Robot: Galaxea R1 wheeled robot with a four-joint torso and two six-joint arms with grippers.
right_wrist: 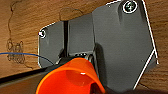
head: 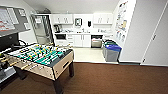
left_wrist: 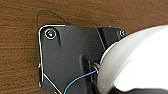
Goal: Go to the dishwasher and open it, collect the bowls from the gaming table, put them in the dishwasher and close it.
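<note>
The right hand (right_wrist: 79, 55) sits just behind an orange bowl (right_wrist: 72, 80), whose open rim looms large in front of the wrist's dark plate. I cannot tell whether this hand is clamped on the bowl or merely close to it. The left hand (left_wrist: 93, 67) lies likewise against a white bowl (left_wrist: 135, 62), a big pale round shape beside its own dark plate, and its state is just as unclear. Under both wrists runs a brown wood-grain floor (left_wrist: 20, 50).

In the head view the brown floor spreads across the near half of the room and gives way to a pale floor (head: 87, 55) in the kitchen beyond. A white wall (head: 140, 30) with a door (head: 158, 42) stands on the right, with posters (head: 121, 22) on its kitchen-facing side. The gaming desk (head: 63, 63) stands near on the left, with a green field, rods and pale wooden sides on dark legs. White cabinets (head: 81, 40) line the far kitchen wall, above and below. The dishwasher (head: 96, 43) sits among the lower ones, well beyond the desk, its steel front under a dark strip; whether its door is open is too small to tell. Near it on the right stand bins, the closest a grey bin (head: 112, 53) with a blue lid. A dark microwave (head: 60, 36) sits left of the lower cabinets.
</note>
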